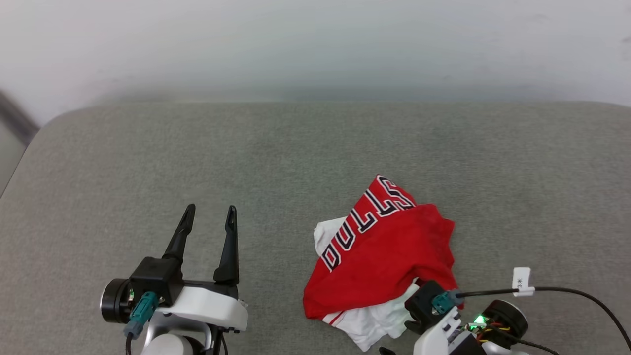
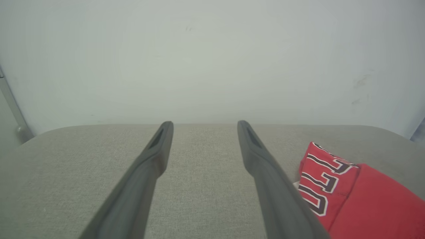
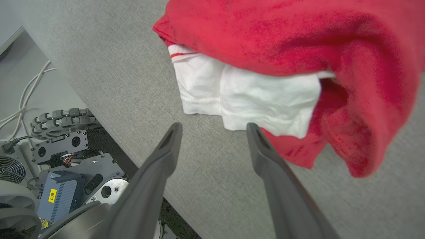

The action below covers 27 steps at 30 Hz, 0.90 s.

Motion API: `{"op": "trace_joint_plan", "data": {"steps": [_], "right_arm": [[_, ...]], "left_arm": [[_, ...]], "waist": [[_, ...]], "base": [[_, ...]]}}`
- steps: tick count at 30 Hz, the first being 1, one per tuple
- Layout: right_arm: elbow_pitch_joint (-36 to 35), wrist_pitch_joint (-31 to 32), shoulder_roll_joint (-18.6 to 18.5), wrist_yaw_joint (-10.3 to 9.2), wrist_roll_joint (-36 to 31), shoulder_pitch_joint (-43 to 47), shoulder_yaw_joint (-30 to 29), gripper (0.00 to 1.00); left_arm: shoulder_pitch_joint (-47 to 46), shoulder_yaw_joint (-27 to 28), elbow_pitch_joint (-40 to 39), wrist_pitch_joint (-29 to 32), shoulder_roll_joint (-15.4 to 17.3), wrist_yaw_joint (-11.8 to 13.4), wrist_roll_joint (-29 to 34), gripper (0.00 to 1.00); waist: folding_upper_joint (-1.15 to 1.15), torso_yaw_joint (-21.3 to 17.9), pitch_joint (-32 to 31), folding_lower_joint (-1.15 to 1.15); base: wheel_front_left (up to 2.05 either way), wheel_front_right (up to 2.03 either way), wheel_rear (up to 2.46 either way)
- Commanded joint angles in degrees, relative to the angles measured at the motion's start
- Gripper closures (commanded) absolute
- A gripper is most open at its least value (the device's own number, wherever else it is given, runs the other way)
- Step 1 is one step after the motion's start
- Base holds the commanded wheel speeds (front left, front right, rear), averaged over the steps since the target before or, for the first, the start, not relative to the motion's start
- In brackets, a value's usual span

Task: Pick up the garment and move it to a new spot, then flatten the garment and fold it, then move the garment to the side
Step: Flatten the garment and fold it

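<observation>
across the head view, a grey fabric surface (image 1: 222, 148) with rounded far corners forms the work area, and a pale wall (image 1: 315, 44) stands behind its far edge. the garment (image 1: 389, 251) lies on this surface as a crumpled heap, right of centre and near the front edge, on the robot's right side. its red body is uppermost; white sleeve fabric (image 1: 374, 325) protrudes from under the red at the near edge, and more white shows at the heap's left side. dark, white-outlined block letters (image 1: 367, 222) run diagonally along a raised fold toward the far end of the heap. in the right wrist view, the robot base (image 3: 66, 179), with a wheel and a blue box, is visible below the surface's front edge. the left gripper (image 1: 210, 209) hovers over bare surface at the lower left, well apart from the garment, with its jaws spread and nothing between them. the right gripper (image 3: 214, 127) is at the near edge of the heap, jaws spread wide and gripping nothing; its fingers point at the white hem, and one fingertip (image 3: 254, 129) lies just beside that hem, though contact cannot be confirmed. a black cable (image 1: 567, 291) runs from the right wrist and carries a small white tag (image 1: 521, 281).
</observation>
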Motion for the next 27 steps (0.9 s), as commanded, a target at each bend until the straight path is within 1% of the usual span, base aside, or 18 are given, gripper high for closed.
{"op": "trace_joint_plan", "data": {"steps": [1, 7, 11, 13, 14, 15, 16, 17, 18, 21, 27], "right_arm": [[2.0, 0.4, -0.6, -0.02, 1.0, -2.4, 2.1, 0.00], [11.3, 0.5, -1.0, -0.02, 3.8, -7.8, 7.2, 0.00], [18.1, 1.7, -1.2, -0.02, 6.0, -9.4, 10.1, 0.00], [20.3, 2.6, -1.0, -0.02, 7.3, -9.4, 11.4, 0.00], [20.3, 2.6, -1.0, -0.02, 7.3, -9.4, 11.4, 0.00], [21.8, 3.6, -1.2, -0.02, 8.7, -9.3, 12.6, 0.06], [22.1, 3.9, -1.3, -0.02, 9.3, -9.3, 13.0, 0.68], [22.1, 3.9, -1.3, -0.02, 9.3, -9.3, 13.0, 0.68], [22.1, 3.8, -1.4, -0.01, 9.6, -9.6, 13.3, 1.00], [20.8, 2.2, -1.8, 0.04, 9.6, -10.9, 13.4, 1.00], [14.6, -5.4, -1.6, -0.02, 7.1, -14.2, 10.4, 1.00]], "left_arm": [[-1.0, 0.0, -0.4, -0.3, -0.5, 0.1, 0.5, 0.00], [-2.3, 0.0, -1.5, -0.4, -2.2, -0.4, 1.2, 0.00], [-2.4, 0.5, -1.6, -0.5, -3.3, -0.9, 1.6, 0.00], [-2.4, 0.8, -1.5, -0.5, -3.6, -1.2, 1.9, 0.00], [-2.4, 0.8, -1.5, -0.5, -3.6, -1.2, 1.9, 0.00], [-2.3, 1.2, -1.4, -0.5, -4.0, -1.4, 2.2, 0.00], [-2.1, 1.4, -1.4, -0.5, -4.2, -1.6, 2.3, 0.00], [-2.1, 1.4, -1.4, -0.5, -4.2, -1.6, 2.3, 0.00], [-2.0, 1.7, -1.3, -0.5, -4.3, -1.7, 2.5, 0.00], [-1.5, 2.4, -1.1, -0.5, -4.5, -2.1, 2.8, 0.00], [-0.6, 3.4, -0.6, -0.4, -4.7, -2.8, 3.6, 0.00]], "waist": [[0.00, 2.0, 1.9, 0.00], [0.00, 4.7, 4.8, 0.00], [0.00, 5.8, 5.7, 0.00], [0.00, 6.1, 5.8, 0.00], [0.00, 6.1, 5.8, 0.00], [0.00, 6.2, 5.8, 0.00], [0.00, 6.2, 5.7, 0.00], [0.00, 6.2, 5.7, 0.00], [0.00, 6.2, 5.6, 0.00], [0.00, 5.7, 5.0, 0.00], [0.00, 3.9, 2.9, 0.00]], "base": [[0.00, 0.00, 0.00], [0.00, 0.00, 0.00], [0.00, 0.00, 0.00], [0.00, 0.00, 0.00], [0.00, 0.00, 0.00], [0.00, 0.00, 0.00], [0.00, 0.00, 0.00], [0.00, 0.00, 0.00], [0.00, 0.00, 0.00], [0.00, 0.00, 0.00], [0.00, 0.00, 0.00]]}}
